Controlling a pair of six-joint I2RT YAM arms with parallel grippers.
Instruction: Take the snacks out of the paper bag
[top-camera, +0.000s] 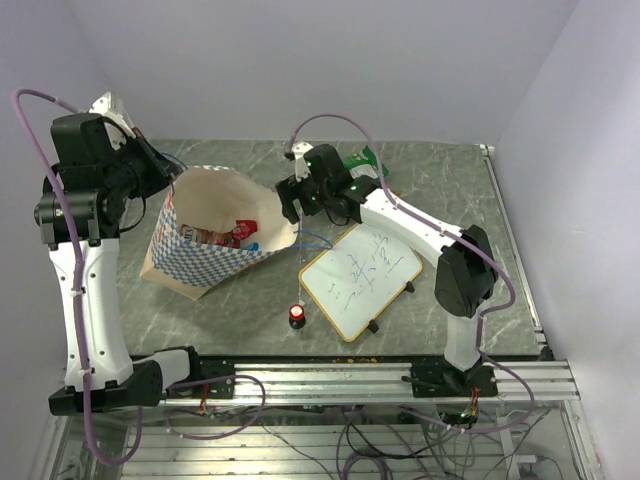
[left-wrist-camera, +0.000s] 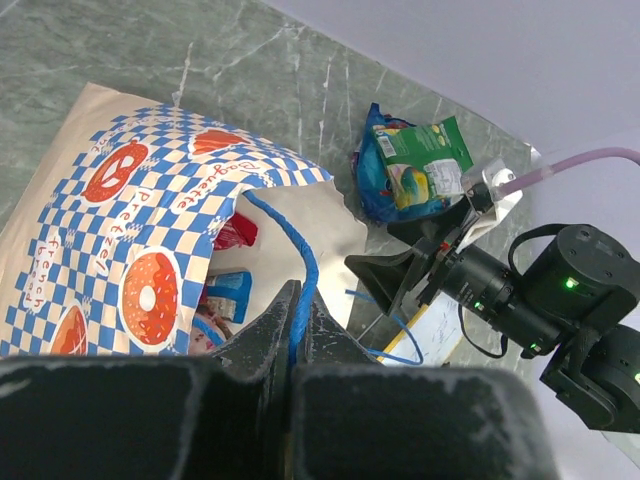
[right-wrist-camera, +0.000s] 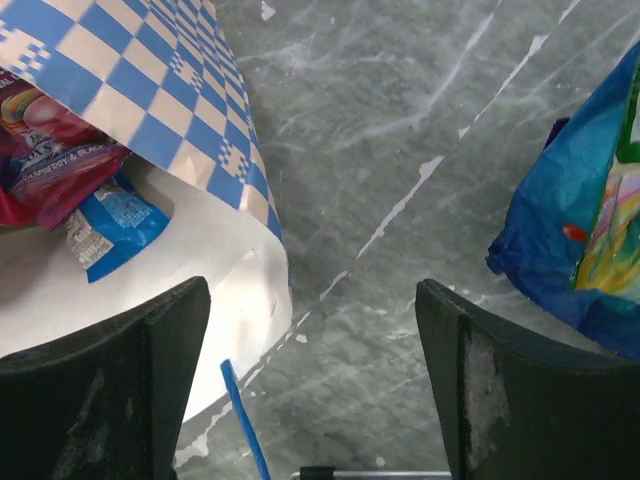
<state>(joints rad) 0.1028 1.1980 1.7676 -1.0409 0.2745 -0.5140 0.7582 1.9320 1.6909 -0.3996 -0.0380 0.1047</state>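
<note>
The paper bag (top-camera: 205, 262) lies on its side with its mouth toward the right arm. My left gripper (top-camera: 168, 178) is at its upper left rim, shut on the bag's blue cord handle (left-wrist-camera: 303, 268); the fingertips (left-wrist-camera: 300, 292) pinch the cord. Several snacks (top-camera: 228, 237) lie inside: a purple-pink packet (right-wrist-camera: 55, 150) and a blue one (right-wrist-camera: 112, 225). My right gripper (top-camera: 292, 205) is open and empty just outside the mouth; in its wrist view (right-wrist-camera: 312, 385) the left finger is over the white rim (right-wrist-camera: 235, 290). A green packet (left-wrist-camera: 425, 165) and a blue packet (right-wrist-camera: 575, 235) lie on the table.
A wood-framed whiteboard (top-camera: 358, 278) lies right of the bag, under the right arm. A small red-topped black knob (top-camera: 298, 315) stands near the front. The second blue handle (right-wrist-camera: 245, 425) trails on the grey marbled table (right-wrist-camera: 400, 120). White walls close the back and sides.
</note>
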